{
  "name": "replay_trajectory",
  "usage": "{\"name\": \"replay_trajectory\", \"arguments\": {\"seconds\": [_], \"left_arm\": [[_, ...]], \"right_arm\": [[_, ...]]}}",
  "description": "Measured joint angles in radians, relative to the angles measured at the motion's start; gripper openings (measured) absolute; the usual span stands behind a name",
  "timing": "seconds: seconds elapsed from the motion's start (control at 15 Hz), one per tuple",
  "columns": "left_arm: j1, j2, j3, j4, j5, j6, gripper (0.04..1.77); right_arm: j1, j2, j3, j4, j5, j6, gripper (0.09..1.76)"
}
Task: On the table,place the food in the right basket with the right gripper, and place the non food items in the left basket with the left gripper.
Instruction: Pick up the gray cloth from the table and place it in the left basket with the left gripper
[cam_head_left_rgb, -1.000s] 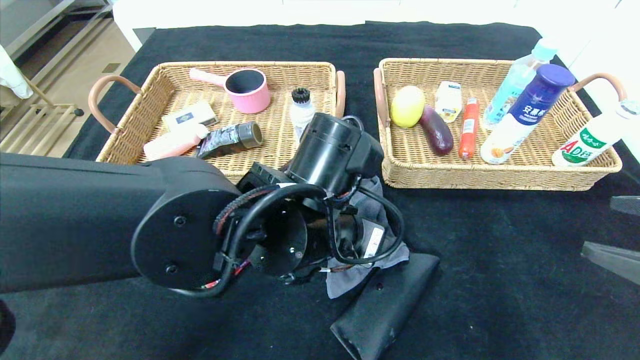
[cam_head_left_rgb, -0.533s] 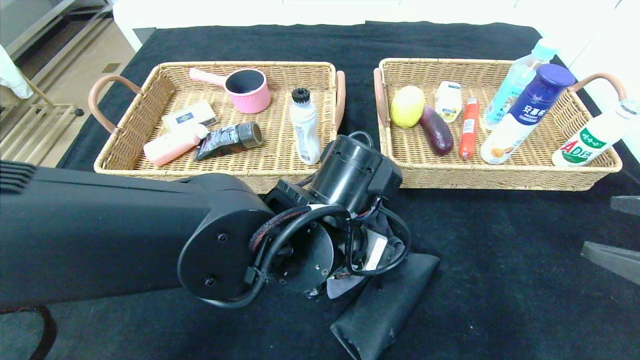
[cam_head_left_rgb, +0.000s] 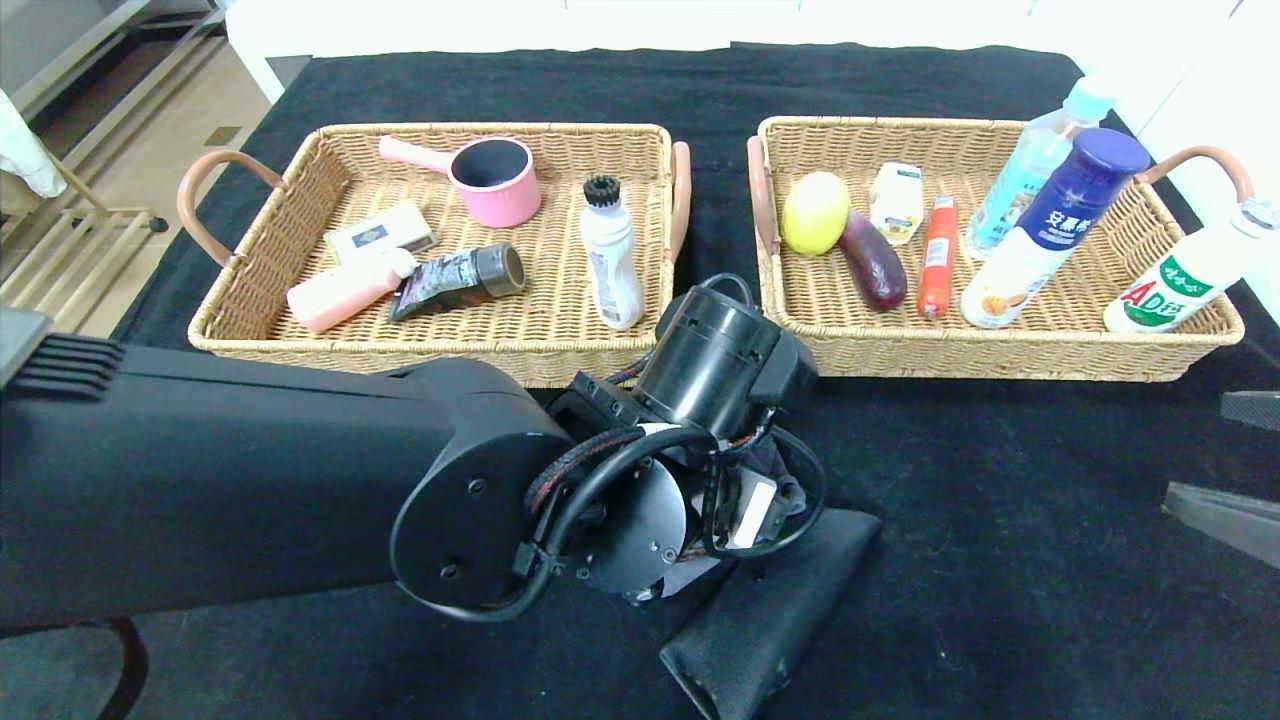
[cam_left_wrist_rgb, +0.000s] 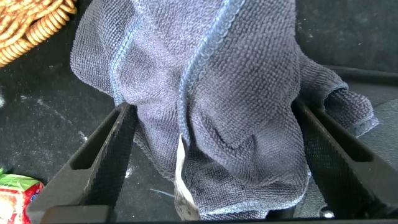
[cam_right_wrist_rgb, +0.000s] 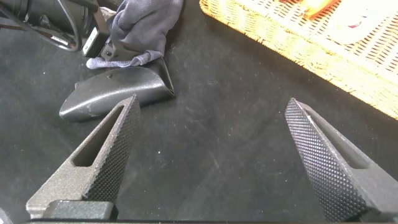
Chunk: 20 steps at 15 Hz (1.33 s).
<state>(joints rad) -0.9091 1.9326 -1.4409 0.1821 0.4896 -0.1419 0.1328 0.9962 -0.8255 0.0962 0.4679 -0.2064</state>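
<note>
Between spread fingers of left pincer (cam_left_wrist_rgb: 211, 155): grey cloth (cam_left_wrist_rgb: 211, 93), bunched on table (cam_left_wrist_rgb: 37, 118), ungripped.

Cloth (cam_left_wrist_rgb: 211, 106) lies on glasses case (cam_head_left_rgb: 770, 620), before baskets (cam_head_left_rgb: 440, 340).

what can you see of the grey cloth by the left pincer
The grey cloth is a soft terry towel with stitched hems and a small white tag. It lies crumpled in a heap on the black table, in front of the two baskets and partly draped over the black glasses case. The left pincer is open, one finger on each side of the heap. The head view mostly hides the cloth behind the left arm.
</note>
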Motion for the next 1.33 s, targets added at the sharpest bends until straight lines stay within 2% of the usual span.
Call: {"name": "replay_trajectory", "arguments": {"seconds": [0.27,0.47,0.53,0.6,1.33], "left_arm": [[-0.001,0.002,0.001,0.001,0.001,-0.001,1.12],[-0.001,0.001,0.002,0.001,0.001,-0.001,0.8],[-0.001,0.001,0.003,0.0,0.001,-0.001,0.64],[-0.001,0.0,0.004,0.0,0.001,0.0,0.19],[-0.001,-0.014,0.009,0.014,0.0,0.002,0.22]], "right_arm": [[0.0,0.0,0.0,0.0,0.0,0.0,1.71],[0.0,0.0,0.0,0.0,0.0,0.0,1.71],[0.0,0.0,0.0,0.001,0.0,0.001,1.71],[0.0,0.0,0.0,0.0,0.0,0.001,1.71],[0.0,0.0,0.0,0.001,0.0,0.0,1.71]]}}
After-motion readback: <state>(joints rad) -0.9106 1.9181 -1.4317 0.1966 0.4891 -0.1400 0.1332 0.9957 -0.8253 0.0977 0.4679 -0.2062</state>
